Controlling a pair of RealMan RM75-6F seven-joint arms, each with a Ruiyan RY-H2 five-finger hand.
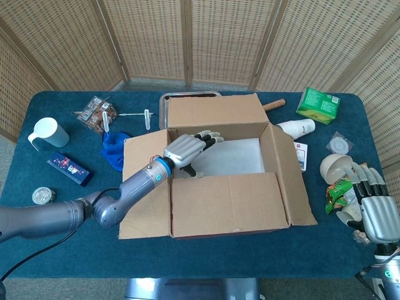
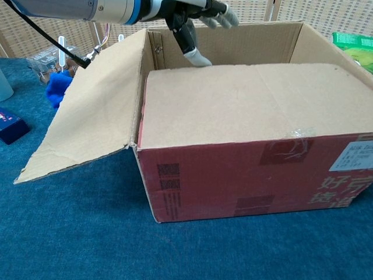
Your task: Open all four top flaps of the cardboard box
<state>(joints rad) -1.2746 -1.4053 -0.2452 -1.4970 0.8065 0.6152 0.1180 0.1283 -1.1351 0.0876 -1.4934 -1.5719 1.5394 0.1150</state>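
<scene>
Cardboard box (image 1: 231,181): red-sided carton, centre of the blue surface (image 1: 75,250), long axis running left to right across the robot's front. Far flap (image 1: 215,110), left flap (image 1: 144,187) and right flap (image 1: 297,181) are folded outward. Near flap (image 1: 228,203) remains folded over the opening, roughly level in the chest view; judged the last one to open.

Left hand (image 1: 186,150): inside the opening at its left end, fingers spread and extended, holding nothing. Its thumb (image 2: 192,52) points down just at the near flap's free edge; contact cannot be confirmed. The free edge lies directly toward the robot from this hand, so the coming move looks like a lift and pull toward the robot.

Right hand (image 1: 372,209): idle at the surface's right edge, well apart from the box, fingers extended and empty. The left hand is far nearer the flap.

Markings: yellow Chinese characters (image 2: 341,188) on the red front, lower right, partly cut off; a white label (image 2: 355,156) above, print too small to read; clear tape (image 2: 291,137) on the front.
</scene>
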